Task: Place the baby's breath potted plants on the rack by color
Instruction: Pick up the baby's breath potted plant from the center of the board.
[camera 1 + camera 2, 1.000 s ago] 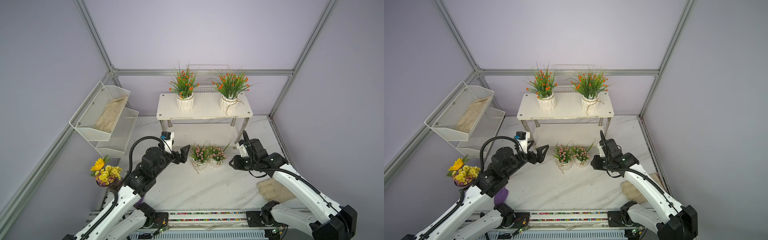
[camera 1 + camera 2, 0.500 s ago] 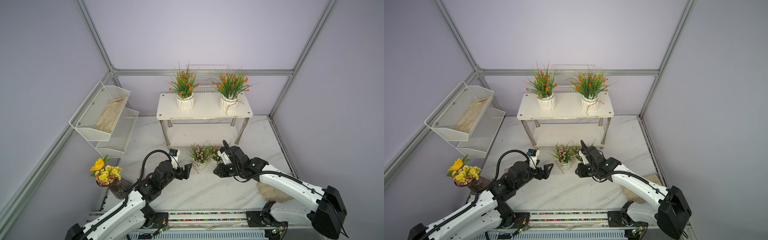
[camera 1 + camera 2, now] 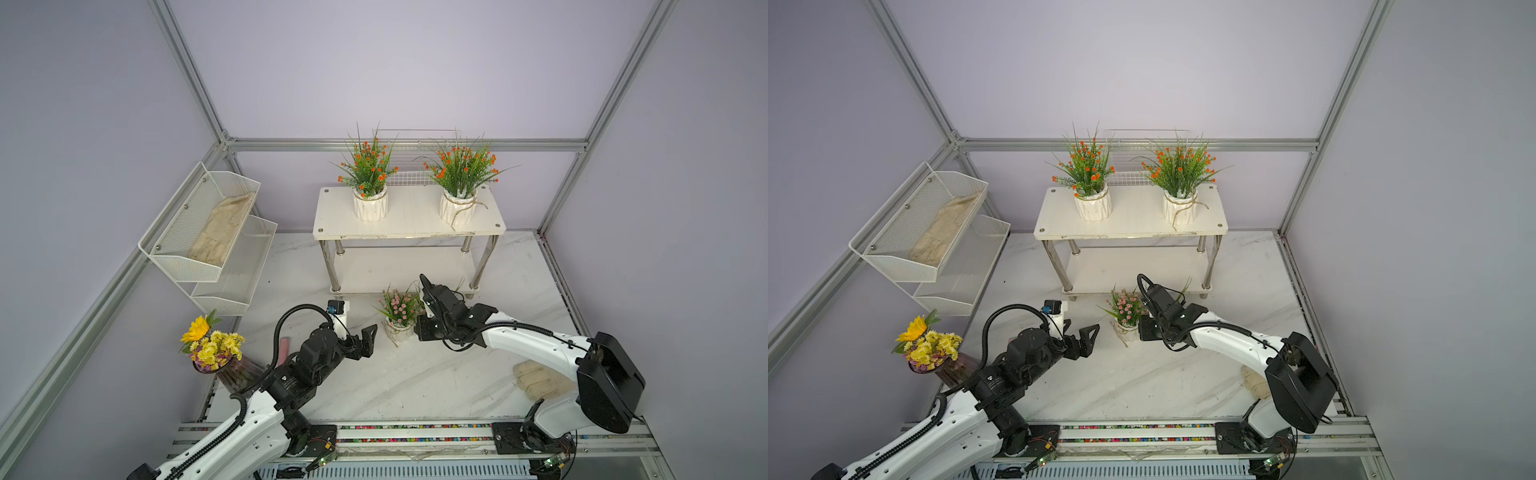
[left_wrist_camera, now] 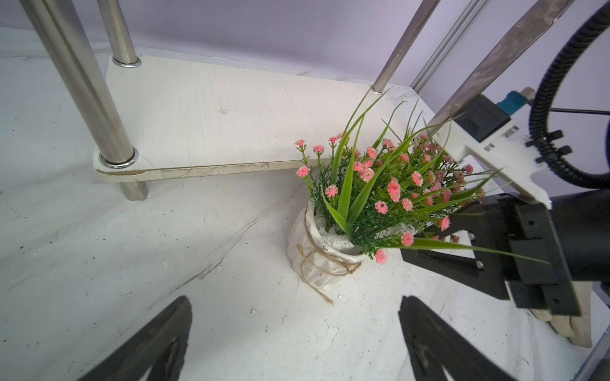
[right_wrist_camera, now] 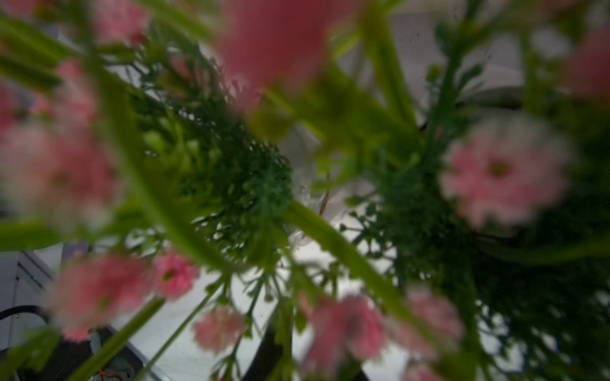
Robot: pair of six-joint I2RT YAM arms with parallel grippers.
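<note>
Two orange baby's breath potted plants [image 3: 370, 199] [image 3: 457, 203] stand on the rack's top board [image 3: 411, 226]; its lower shelf [image 4: 204, 122] is bare. A pink plant [image 3: 398, 316] in a white twine-tied pot [image 4: 317, 260] stands on the table before the rack. More pink blooms [image 4: 429, 158] show beside it, their pot hidden. My right gripper [image 4: 414, 242] is pushed into this foliage at the pot's side; blurred blooms fill the right wrist view, hiding the jaws. My left gripper [image 3: 368, 338] [image 4: 295, 305] hangs open and empty just short of the pot.
A sunflower bouquet in a dark vase [image 3: 212, 345] stands at the front left. White mesh bins [image 3: 208, 249] holding a beige glove hang on the left wall. Another beige glove [image 3: 540, 382] lies under the right arm. A wire basket [image 3: 411, 176] sits behind the rack.
The left gripper has come down beside the pink plants and stayed open. The right gripper has slid left into the pink plants, covering one of them.
</note>
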